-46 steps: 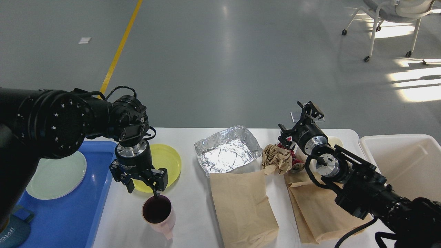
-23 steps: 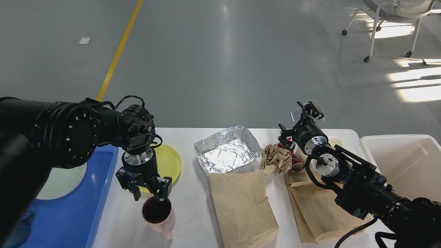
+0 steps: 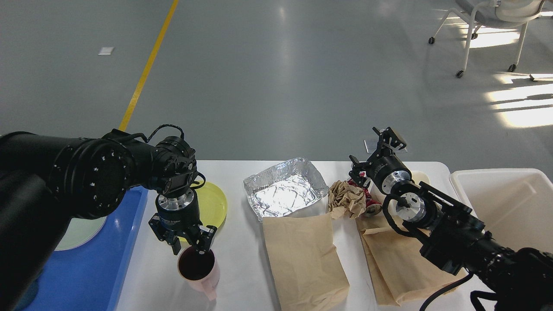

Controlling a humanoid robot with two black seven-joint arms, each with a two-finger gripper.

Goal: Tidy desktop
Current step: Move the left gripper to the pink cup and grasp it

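Observation:
The white desktop (image 3: 242,242) carries a pink mug (image 3: 199,273) with a dark inside near its front left. My left gripper (image 3: 189,248) points down at the mug's far rim, open. One of its fingertips (image 3: 201,248) dips inside the mug and the other sits at the rim's left edge. My right gripper (image 3: 372,152) is open and empty, raised over the far right of the desktop. It is just behind a crumpled brown paper ball (image 3: 345,198) and a red can (image 3: 370,201).
A yellow plate (image 3: 214,202) lies behind the mug. A foil tray (image 3: 285,190) sits mid-table. Two flat brown paper bags (image 3: 302,259) (image 3: 389,263) lie in front. A blue tray (image 3: 95,268) with a pale plate (image 3: 80,229) is at left. A white bin (image 3: 514,203) stands at right.
My left gripper has moved right and down to the mug's rim, and its fingers stand closer together. The right arm has not moved.

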